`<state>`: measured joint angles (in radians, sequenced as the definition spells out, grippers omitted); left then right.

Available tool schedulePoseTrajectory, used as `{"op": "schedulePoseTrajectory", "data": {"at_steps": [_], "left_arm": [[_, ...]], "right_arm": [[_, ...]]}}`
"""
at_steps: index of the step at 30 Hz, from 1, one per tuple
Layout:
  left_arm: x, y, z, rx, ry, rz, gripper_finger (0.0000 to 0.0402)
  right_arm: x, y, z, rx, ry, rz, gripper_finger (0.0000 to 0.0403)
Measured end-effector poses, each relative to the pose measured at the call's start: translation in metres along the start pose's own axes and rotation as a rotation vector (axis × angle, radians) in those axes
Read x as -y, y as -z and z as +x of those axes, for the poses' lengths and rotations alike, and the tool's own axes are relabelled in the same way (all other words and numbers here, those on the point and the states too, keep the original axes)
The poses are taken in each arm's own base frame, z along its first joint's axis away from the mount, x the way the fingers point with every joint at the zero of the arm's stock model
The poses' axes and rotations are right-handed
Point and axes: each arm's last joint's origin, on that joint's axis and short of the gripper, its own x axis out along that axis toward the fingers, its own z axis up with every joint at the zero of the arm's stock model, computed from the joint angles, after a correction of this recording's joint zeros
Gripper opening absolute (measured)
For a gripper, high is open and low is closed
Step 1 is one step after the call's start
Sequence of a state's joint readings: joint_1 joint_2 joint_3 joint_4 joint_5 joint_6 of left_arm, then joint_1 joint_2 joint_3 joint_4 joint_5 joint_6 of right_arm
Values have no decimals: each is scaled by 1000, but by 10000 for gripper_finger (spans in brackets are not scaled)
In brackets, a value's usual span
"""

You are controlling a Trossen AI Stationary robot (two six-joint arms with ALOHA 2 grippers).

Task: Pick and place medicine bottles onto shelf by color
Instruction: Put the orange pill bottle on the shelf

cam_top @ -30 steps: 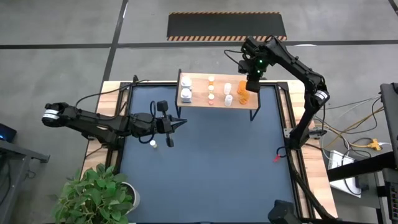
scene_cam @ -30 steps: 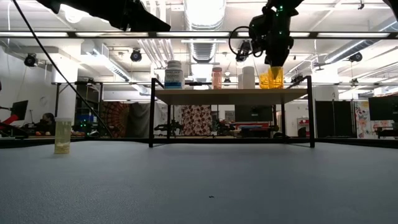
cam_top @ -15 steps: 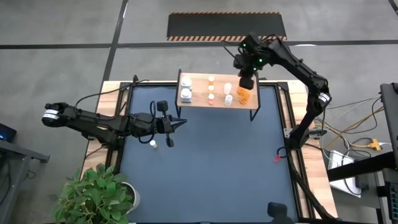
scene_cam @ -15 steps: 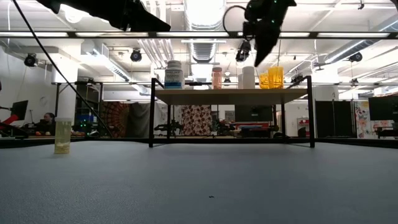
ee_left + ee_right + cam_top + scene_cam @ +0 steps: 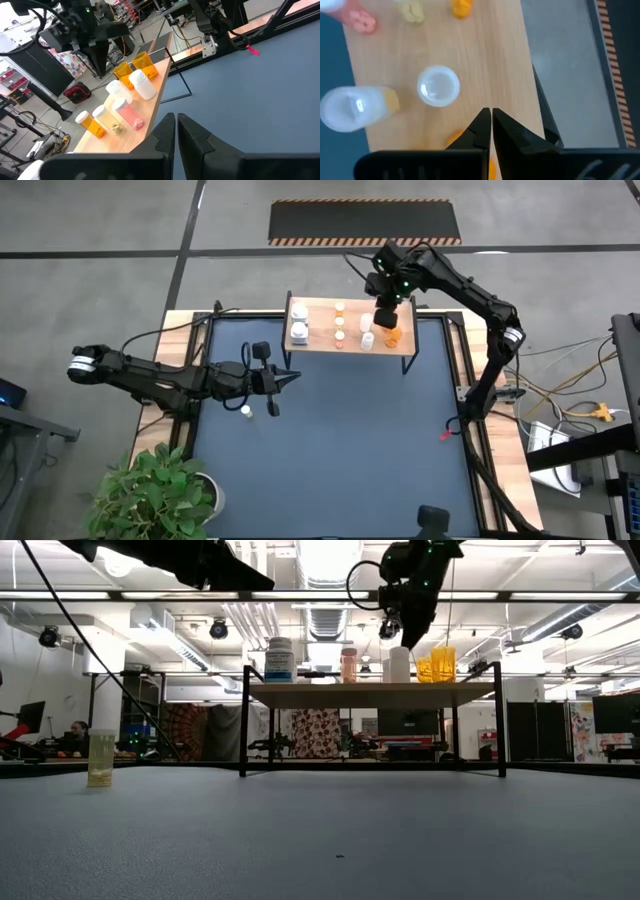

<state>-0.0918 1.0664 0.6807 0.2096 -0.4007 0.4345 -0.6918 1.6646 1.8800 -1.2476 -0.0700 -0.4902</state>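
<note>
The shelf (image 5: pixel 350 338) is a light-wood board on thin black legs at the mat's far edge. Several medicine bottles stand upright on it: white ones (image 5: pixel 298 332) at its left end, small ones (image 5: pixel 340 322) in the middle, white ones (image 5: pixel 438 86) and orange ones (image 5: pixel 435 665) toward the right. One pale bottle (image 5: pixel 245 411) stands on its base on the blue mat. My right gripper (image 5: pixel 409 642) hangs shut above the shelf's right half, touching nothing. My left gripper (image 5: pixel 291 378) hovers shut over the mat, near the loose bottle.
The dark blue mat (image 5: pixel 340 440) takes up most of the table, with free room on its near and right parts. A potted plant (image 5: pixel 160 490) stands at the near left corner. Cables (image 5: pixel 560 405) run off the table's right side.
My right gripper has risen from just above the orange bottles at the shelf's right end and gone toward the table's left, tipping as it went. It now stands over the white bottles. The orange bottles stay standing on the shelf.
</note>
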Motion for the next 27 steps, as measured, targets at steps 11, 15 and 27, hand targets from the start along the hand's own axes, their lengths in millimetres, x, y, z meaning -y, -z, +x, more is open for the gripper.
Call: {"op": "schedulePoseTrajectory", "data": {"at_steps": [11, 15, 27], "left_arm": [[0, 0, 0, 0, 0, 0, 2], [0, 0, 0, 0, 0, 0, 2], [0, 0, 0, 0, 1, 0, 2]], "right_arm": [[-2, 8, 12, -72, -7, 20, 9], [-3, 8, 12, -81, -10, 15, 9], [-3, 9, 12, -97, -1, 12, 9]]}}
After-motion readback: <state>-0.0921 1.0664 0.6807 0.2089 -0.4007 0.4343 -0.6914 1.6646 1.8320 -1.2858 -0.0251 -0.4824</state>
